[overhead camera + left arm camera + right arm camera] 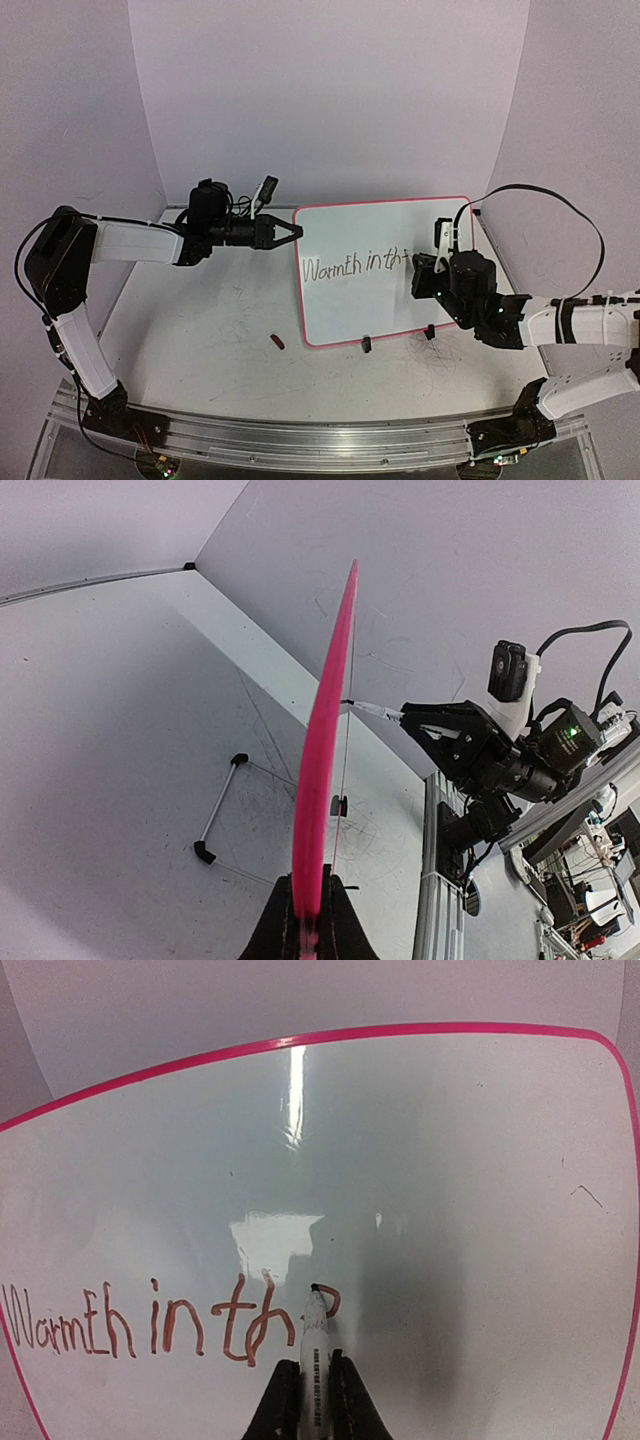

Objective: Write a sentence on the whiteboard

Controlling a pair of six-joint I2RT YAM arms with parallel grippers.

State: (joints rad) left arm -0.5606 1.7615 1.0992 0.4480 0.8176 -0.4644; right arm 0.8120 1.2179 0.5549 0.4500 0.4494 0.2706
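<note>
The whiteboard (pixel 385 300) with its pink frame stands tilted on two black clip feet (pixel 367 344). Red writing (pixel 150 1328) on it reads "Warmth in th", followed by a partly drawn letter. My left gripper (pixel 295 233) is shut on the board's upper left edge; in the left wrist view that pink edge (pixel 325 750) runs up from between the jaws of the left gripper (pixel 308 925). My right gripper (pixel 314 1385) is shut on a white marker (pixel 314 1345), whose tip touches the board at the newest stroke. From above, the right gripper (pixel 425 270) sits in front of the board's right half.
A small reddish-brown cap (pixel 277 341) lies on the table left of the board's lower corner. A thin metal rod with black ends (pixel 220 810) lies on the table behind the board. The aluminium rail (pixel 300 430) with the arm bases runs along the near edge.
</note>
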